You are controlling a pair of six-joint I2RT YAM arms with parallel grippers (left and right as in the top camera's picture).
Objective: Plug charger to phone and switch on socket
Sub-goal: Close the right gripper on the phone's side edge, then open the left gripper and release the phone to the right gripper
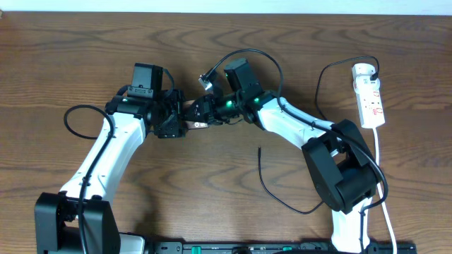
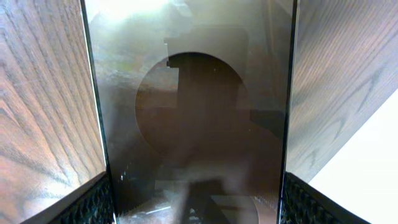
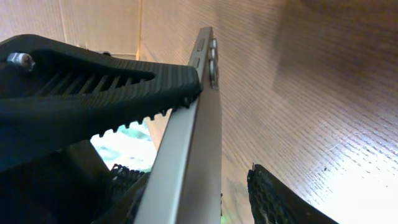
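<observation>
The phone (image 1: 197, 123) is held up above the table between both arms, mostly hidden by them in the overhead view. My left gripper (image 1: 181, 121) is shut on it; in the left wrist view both fingers (image 2: 196, 202) press the edges of its glossy dark face (image 2: 193, 106). My right gripper (image 1: 207, 113) is open around the phone's other end; the right wrist view shows the phone edge-on (image 3: 193, 155) between the fingers (image 3: 199, 199), with a gap to the right finger. The charger cable's tip (image 1: 259, 149) lies loose on the table. The socket (image 1: 369, 95) lies at the far right.
The charger cable (image 1: 282, 201) curves across the table in front of the right arm's base and loops up to the socket. The socket's white cord (image 1: 382, 176) runs toward the front edge. The left gripper's ribbed finger (image 3: 93, 81) fills the left of the right wrist view.
</observation>
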